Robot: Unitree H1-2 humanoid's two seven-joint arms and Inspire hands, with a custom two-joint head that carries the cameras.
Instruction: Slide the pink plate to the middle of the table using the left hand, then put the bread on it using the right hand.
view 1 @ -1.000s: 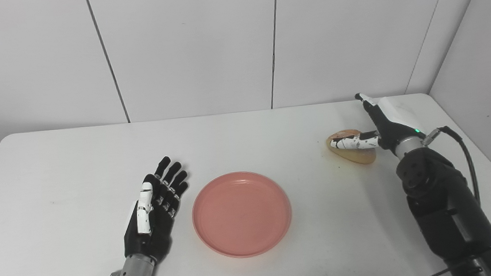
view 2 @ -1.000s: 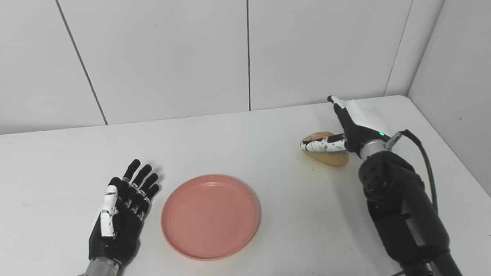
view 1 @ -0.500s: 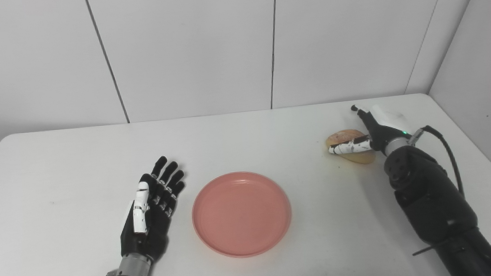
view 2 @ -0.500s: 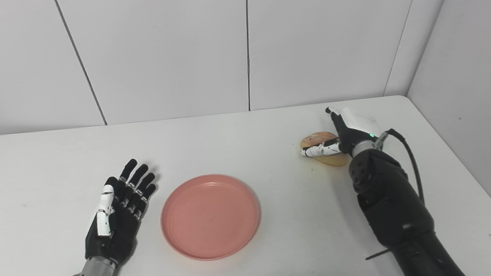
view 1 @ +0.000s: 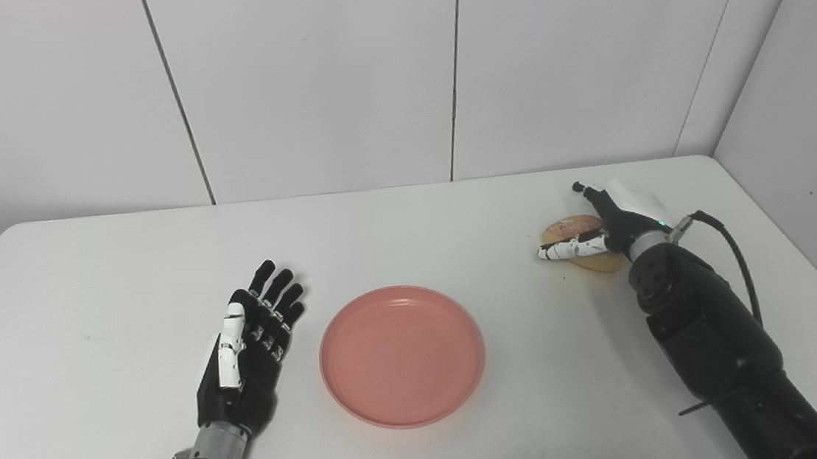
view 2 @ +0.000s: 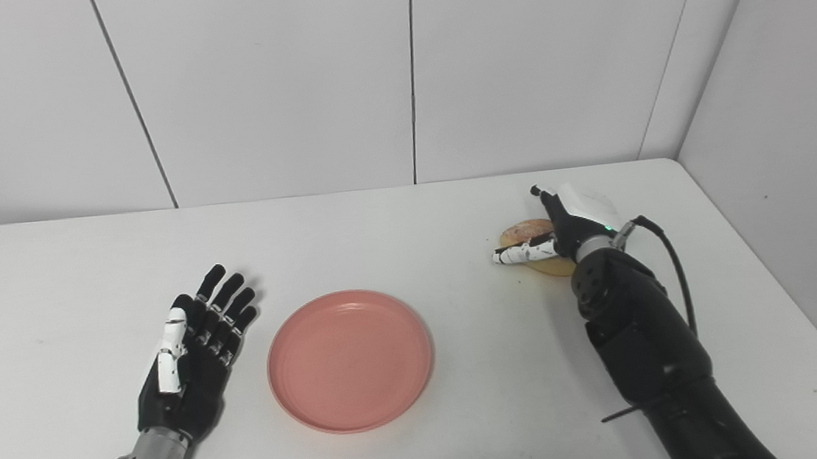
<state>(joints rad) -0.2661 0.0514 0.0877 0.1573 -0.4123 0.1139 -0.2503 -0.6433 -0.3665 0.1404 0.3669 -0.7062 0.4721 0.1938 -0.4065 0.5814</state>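
Both views are bright and evenly lit, with soft white light that seems to come from above. Shadows are weak and short: a faint grey one lies under the near edge of the round pink plastic plate [view 1: 402, 355] on the matte white table [view 1: 88, 287]. The pale wall panels [view 1: 314, 75] show no strong glare. The pictures are sharp, with no visible motion blur and no clear bending at the edges.

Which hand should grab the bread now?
The right hand. It is already at the bread, thumb across its front, not yet closed. The left hand lies open beside the plate, far from the bread.
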